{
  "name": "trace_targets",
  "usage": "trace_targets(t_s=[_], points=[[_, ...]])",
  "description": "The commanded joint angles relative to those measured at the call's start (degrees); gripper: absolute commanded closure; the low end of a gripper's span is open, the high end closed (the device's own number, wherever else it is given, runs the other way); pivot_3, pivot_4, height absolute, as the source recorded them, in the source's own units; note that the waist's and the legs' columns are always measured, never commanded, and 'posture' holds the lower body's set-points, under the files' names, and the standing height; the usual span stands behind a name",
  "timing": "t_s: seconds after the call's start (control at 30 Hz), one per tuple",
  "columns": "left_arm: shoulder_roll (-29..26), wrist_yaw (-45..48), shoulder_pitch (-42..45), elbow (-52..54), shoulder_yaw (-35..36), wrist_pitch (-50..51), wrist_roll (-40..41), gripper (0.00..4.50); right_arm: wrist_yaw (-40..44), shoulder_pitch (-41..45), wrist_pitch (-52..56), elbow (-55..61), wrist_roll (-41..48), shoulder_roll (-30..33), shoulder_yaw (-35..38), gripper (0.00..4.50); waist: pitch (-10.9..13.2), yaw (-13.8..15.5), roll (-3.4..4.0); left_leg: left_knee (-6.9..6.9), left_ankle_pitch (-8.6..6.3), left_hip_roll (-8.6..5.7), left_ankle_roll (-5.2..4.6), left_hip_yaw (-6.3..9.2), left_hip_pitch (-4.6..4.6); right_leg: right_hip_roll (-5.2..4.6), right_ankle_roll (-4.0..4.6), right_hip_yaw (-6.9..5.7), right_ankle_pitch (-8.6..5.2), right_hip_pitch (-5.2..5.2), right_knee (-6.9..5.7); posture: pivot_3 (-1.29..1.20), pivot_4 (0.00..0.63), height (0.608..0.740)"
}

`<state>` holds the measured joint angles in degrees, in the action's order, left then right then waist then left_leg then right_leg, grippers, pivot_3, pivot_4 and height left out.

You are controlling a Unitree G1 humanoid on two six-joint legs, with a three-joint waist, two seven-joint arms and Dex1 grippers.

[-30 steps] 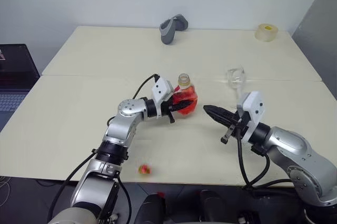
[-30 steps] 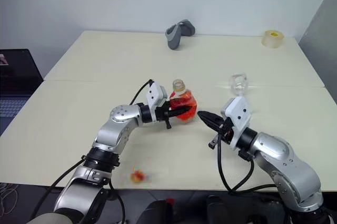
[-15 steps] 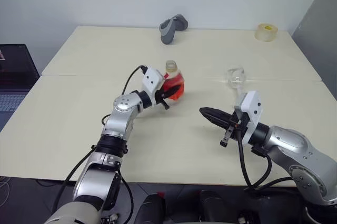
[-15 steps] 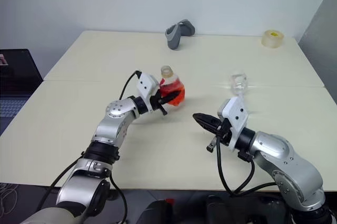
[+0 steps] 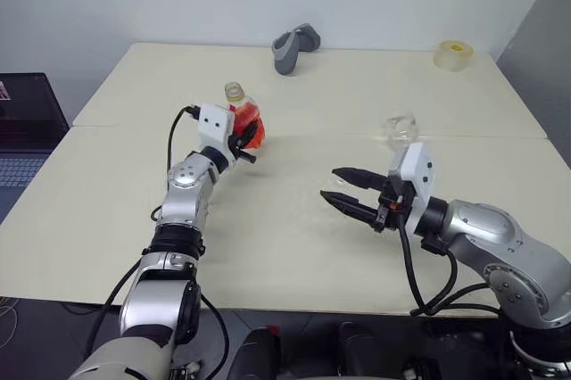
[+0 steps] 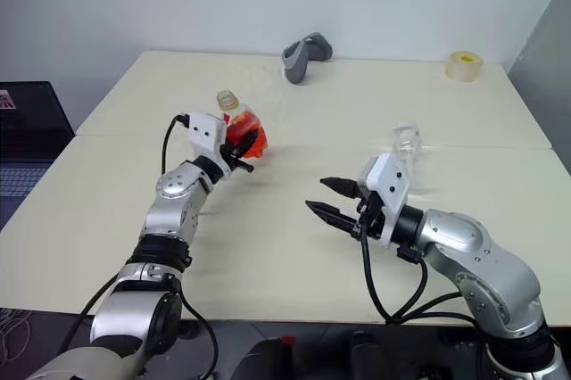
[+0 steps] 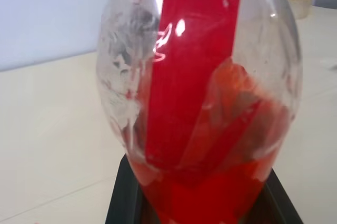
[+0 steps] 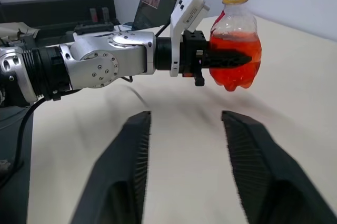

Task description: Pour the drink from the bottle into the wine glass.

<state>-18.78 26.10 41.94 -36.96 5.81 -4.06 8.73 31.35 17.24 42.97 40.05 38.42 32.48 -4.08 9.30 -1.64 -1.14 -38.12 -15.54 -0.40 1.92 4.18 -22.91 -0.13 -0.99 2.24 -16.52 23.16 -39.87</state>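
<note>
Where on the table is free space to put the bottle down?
The near strip of the table in front of both arms is bare, and so is the middle between the left gripper holding the bottle and the open right gripper. It is tighter near the wine glass, just behind the right gripper.

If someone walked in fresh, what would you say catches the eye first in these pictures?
The bright red drink stands out, inside a small uncapped bottle that the left gripper holds clamped above the table. Next comes the right gripper, black fingers spread open, hovering near the middle, with the clear wine glass just behind it.
</note>
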Motion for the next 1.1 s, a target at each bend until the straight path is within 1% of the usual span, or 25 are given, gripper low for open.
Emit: trace_targets(t_s=[0.03, 0.07, 0.1, 0.33, 0.5, 0.7, 0.83, 0.9, 0.93, 0.97, 1.1], points=[[-1.2, -4.4, 0.1, 0.6, 3.0, -1.3, -0.1, 3.79, 1.6, 2.5, 0.3, 0.3, 1.6, -0.7, -1.2, 0.74, 0.0, 0.0, 0.00, 0.00, 0.00, 0.00, 0.00, 0.00, 0.00, 0.00, 0.00, 0.00, 0.00, 0.00, 0.00, 0.00, 0.150, 0.740], [-1.5, -6.1, -0.2, 0.7, 3.8, -1.1, -0.3, 3.79, 2.1, 3.2, 0.1, -0.1, 0.9, -0.6, -2.3, 0.40, 0.0, -0.1, 0.00, 0.00, 0.00, 0.01, 0.00, 0.01, 0.00, 0.00, 0.00, -0.01, 0.00, 0.00, -0.01, 0.00, 0.150, 0.740], [-1.7, -7.2, -0.4, 0.7, 4.2, -1.0, -0.4, 3.79, 2.5, 3.6, -0.1, -0.5, 0.3, -0.4, -3.1, 0.37, 0.0, -0.2, 0.00, 0.01, 0.00, 0.02, 0.00, 0.00, 0.01, 0.00, 0.00, 0.00, 0.00, 0.02, -0.01, 0.00, 0.150, 0.740], [-3.8, -11.5, -1.6, -0.6, 5.8, 1.9, -0.9, 3.79, 3.4, 5.7, -0.7, -2.3, -1.2, -1.4, -5.6, 0.37, 0.0, 0.0, -0.03, 0.00, 0.00, 0.00, 0.00, 0.02, -0.01, -0.03, 0.00, -0.03, 0.00, 0.03, -0.01, 0.00, 0.150, 0.740], [-4.6, -10.3, -0.2, -4.5, 6.5, 3.6, -0.1, 3.79, 4.4, 7.0, -1.2, -3.6, -2.1, -1.9, -6.6, 0.37, 0.0, 0.0, -0.05, -0.01, 0.00, -0.01, 0.01, 0.01, -0.01, -0.04, 0.00, -0.04, 0.00, 0.03, -0.01, 0.00, 0.150, 0.740], [-5.7, -11.2, 1.2, -11.3, 6.4, 1.3, -1.9, 3.79, 5.2, 7.6, -1.8, -4.0, -3.3, -2.3, -7.6, 0.37, 0.0, 0.0, -0.07, -0.01, 0.00, -0.01, 0.01, 0.03, 0.00, -0.04, 0.00, -0.06, 0.00, 0.03, -0.03, 0.00, 0.150, 0.740], [-5.6, -11.5, 2.5, -13.6, 6.9, 0.4, -1.3, 3.79, 5.6, 8.2, -1.5, -4.2, -3.6, -2.3, -7.2, 0.37, 0.0, 0.0, -0.07, -0.01, 0.00, 0.00, 0.01, 0.04, 0.03, -0.04, 0.00, -0.07, 0.00, 0.03, -0.06, 0.00, 0.150, 0.740], [-5.2, -11.8, 2.4, -13.6, 7.5, 0.0, -0.6, 3.08, 5.6, 7.9, -1.5, -4.1, -3.8, -2.1, -7.0, 0.37, 0.0, 0.0, -0.08, -0.01, 0.00, 0.00, 0.01, 0.04, 0.02, -0.04, 0.00, -0.06, 0.00, 0.03, -0.06, 0.00, 0.150, 0.740], [-5.0, -11.7, 2.1, -13.0, 7.8, 0.1, -0.1, 2.87, 5.6, 7.8, -1.3, -3.9, -3.7, -1.9, -6.8, 0.37, 0.0, 0.0, -0.08, -0.01, 0.00, 0.00, 0.01, 0.04, 0.02, -0.04, 0.00, -0.06, 0.00, 0.03, -0.06, 0.00, 0.150, 0.740], [-4.9, -11.6, 1.8, -12.2, 7.9, 0.2, 0.2, 2.47, 5.5, 7.7, -1.1, -3.7, -3.5, -1.8, -6.6, 0.37, 0.0, 0.0, -0.08, -0.01, 0.00, 0.00, 0.01, 0.04, 0.02, -0.04, 0.01, -0.06, 0.00, 0.03, -0.06, 0.00, 0.150, 0.740], [-4.5, -12.0, -0.3, -8.7, 8.1, 0.4, 0.2, 1.19, 5.3, 7.6, -0.6, -3.4, -3.1, -1.3, -6.1, 0.37, 0.0, 0.0, -0.08, 0.00, 0.00, 0.01, 0.01, 0.04, 0.01, -0.04, 0.00, -0.07, 0.00, 0.03, -0.05, 0.00, 0.150, 0.740]])
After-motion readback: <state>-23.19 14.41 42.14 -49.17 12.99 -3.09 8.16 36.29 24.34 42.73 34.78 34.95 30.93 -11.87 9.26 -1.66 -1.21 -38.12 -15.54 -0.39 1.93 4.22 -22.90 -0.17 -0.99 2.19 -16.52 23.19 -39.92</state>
